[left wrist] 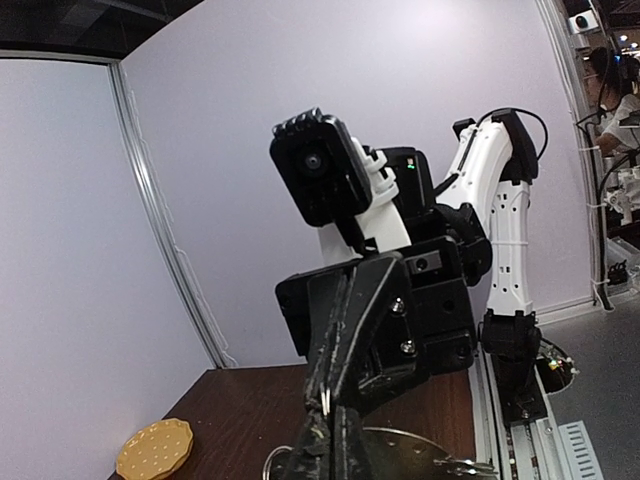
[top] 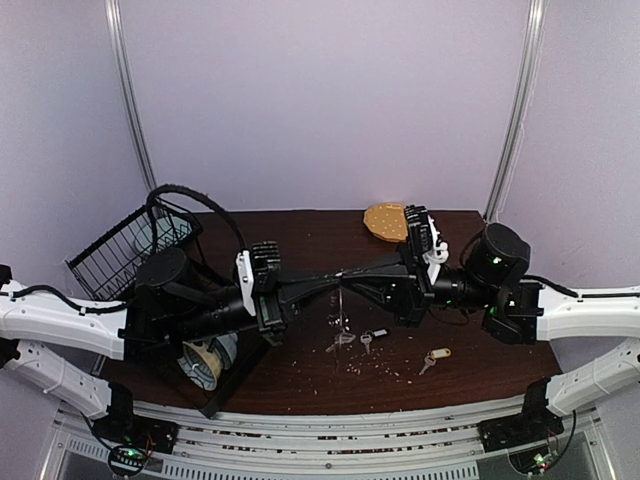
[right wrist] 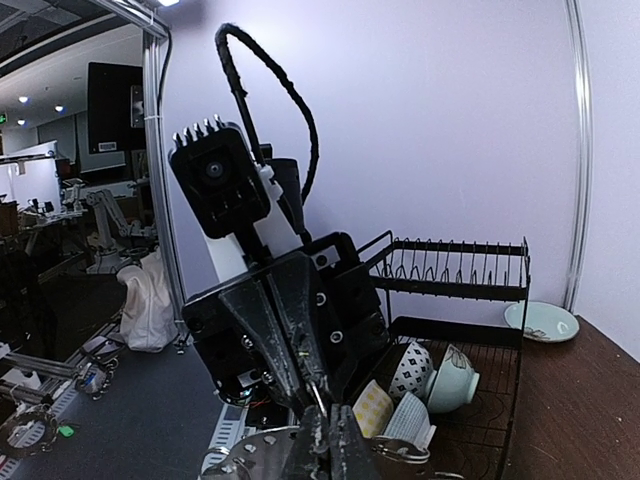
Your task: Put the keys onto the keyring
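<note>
Where the two claws meet tip to tip above the dark brown wooden table (top: 300, 385), both black arms stretch out level toward each other. The left gripper (top: 332, 278) reaches rightward and the right gripper (top: 350, 271) leftward. Each claw's fingers are pressed together. The wrist views show only a sliver of silver pinched at the touching tips, so the grip is hard to make out. Behind the left claw, a black wire dish rack (top: 130, 245) is partly hidden by that arm. Beyond the right claw lies a round yellow-tan dotted disc (top: 385, 222). From above, the pale grey-silver floppy keyring (top: 343, 305) shows only as a thin strand hanging straight below the tips, its loop shape unreadable. Below the right claw lies a small silver key with a black-and-white tag (top: 372, 337). A small silver key with a yellow tag (top: 434, 358) lies nearer that arm's base.
</note>
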`<state>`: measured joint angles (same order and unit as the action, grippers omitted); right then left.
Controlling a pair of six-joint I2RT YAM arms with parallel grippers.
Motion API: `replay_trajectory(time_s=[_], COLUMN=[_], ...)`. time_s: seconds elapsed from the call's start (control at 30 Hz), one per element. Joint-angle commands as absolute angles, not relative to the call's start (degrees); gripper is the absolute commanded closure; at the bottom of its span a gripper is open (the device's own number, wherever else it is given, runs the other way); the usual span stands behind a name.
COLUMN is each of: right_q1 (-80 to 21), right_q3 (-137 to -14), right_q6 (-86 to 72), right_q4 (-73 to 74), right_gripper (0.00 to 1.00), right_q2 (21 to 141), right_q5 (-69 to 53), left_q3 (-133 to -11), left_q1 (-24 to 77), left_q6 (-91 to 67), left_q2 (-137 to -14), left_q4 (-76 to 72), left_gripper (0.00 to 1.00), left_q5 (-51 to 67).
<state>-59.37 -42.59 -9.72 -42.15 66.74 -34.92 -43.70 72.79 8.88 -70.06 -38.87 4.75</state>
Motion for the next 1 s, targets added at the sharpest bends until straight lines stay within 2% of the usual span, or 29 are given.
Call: replay_trajectory(time_s=[0.0, 0.07, 0.1, 0.17, 0.3, 0.43, 0.53, 0.7, 0.97], right_q1=[-59.91, -59.86, -59.85, -59.8, -59.67, -59.69, -59.68, -59.79, -60.08], right_q3=[-42.71, -43.24, -43.57, -44.97, -48.69, -52.54, -54.44, -57.2, -58.14], right_q6=[-7.92, -6.03, -4.94, -1.49, 4.94, 9.58, 11.3, 13.62, 14.18], right_q4=[-40.04, -36.53, -33.56, -27.97, -15.01, -4.61, -2.18, -0.18, -0.34], right_gripper=[1.0, 0.97, 0.85, 0.69, 0.64, 0.66, 0.76, 0.86, 0.9], right_q2=[64.26, 63.49, 62.84, 61.66, 59.68, 61.08, 62.55, 64.4, 65.98], right_q5=[-34.51, -33.25, -32.0, -30.45, -29.98, -29.34, -27.4, -29.5, -30.12], left_q3=[-45.3, -45.7, -46.13, -47.81, -52.63, -57.8, -61.51, -63.31, -64.22], left_q1=[72.6, 72.6, 72.6, 72.6, 72.6, 72.58, 72.6, 72.54, 72.6], left_q6=[10.89, 11.51, 12.24, 13.88, 17.37, 20.26, 20.83, 21.33, 22.1], left_q2=[-69.11, -68.62, -68.38, -67.84, -66.99, -67.8, -69.71, -70.23, -69.92], left_q4=[-36.78, -34.91, -32.88, -28.36, -14.68, -2.22, 4.07, 6.57, 8.13], left_gripper=[1.0, 1.0, 1.0, 1.0, 1.0, 1.0, 1.0, 1.0, 1.0], left_q5=[1.41, 0.39, 0.07, -0.65, -2.33, -3.07, -2.41, -0.65, 0.62])
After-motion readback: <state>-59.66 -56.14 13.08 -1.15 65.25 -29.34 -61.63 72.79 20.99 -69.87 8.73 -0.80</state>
